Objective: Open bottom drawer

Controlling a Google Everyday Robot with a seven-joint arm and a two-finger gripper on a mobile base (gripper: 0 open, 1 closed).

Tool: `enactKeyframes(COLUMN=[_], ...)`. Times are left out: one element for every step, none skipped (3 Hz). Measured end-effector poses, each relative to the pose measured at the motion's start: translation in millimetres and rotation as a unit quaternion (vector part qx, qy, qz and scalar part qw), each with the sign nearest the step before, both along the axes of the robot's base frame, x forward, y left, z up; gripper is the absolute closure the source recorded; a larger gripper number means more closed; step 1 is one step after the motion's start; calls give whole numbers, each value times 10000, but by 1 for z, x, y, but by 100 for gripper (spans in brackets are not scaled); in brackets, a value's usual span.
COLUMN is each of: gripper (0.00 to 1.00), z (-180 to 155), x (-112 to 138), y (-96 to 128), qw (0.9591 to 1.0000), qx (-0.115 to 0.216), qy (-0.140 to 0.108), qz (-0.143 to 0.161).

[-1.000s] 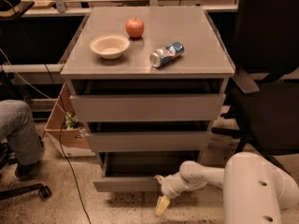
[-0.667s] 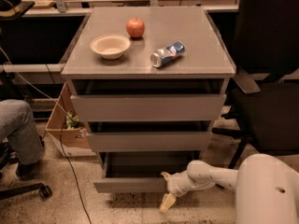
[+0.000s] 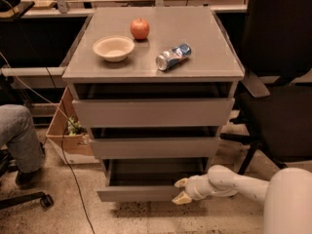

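The grey metal cabinet [image 3: 153, 106] has three drawers, all pulled out a little. The bottom drawer [image 3: 136, 193] is the slimmest front, lowest on the cabinet, and stands out farthest, showing a shallow grey inside. My gripper [image 3: 180, 190] is at the right end of that drawer front, one yellowish finger above its top edge and one below. The white arm reaches in from the lower right.
On the cabinet top lie a cream bowl [image 3: 113, 48], a red apple [image 3: 140, 29] and a tipped can [image 3: 173, 56]. A black office chair [image 3: 278, 82] stands to the right. A cardboard box [image 3: 68, 133], a person's leg [image 3: 19, 135] and a cable lie left.
My gripper has risen from below the bottom drawer's right end up to its front edge, and the arm has drawn back to the right. The drawer stands about as before.
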State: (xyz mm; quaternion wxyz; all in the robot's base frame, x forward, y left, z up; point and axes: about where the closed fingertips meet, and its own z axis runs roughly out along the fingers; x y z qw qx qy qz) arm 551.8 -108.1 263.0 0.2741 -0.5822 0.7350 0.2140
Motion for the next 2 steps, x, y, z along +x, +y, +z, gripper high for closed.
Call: enactKeyframes(gripper=[81,100], z=[5,9], x=[34,66], y=[-23,-37], qw=[9982,9940], qx=[312,623], qy=[-314,-526], qz=[-393,-724])
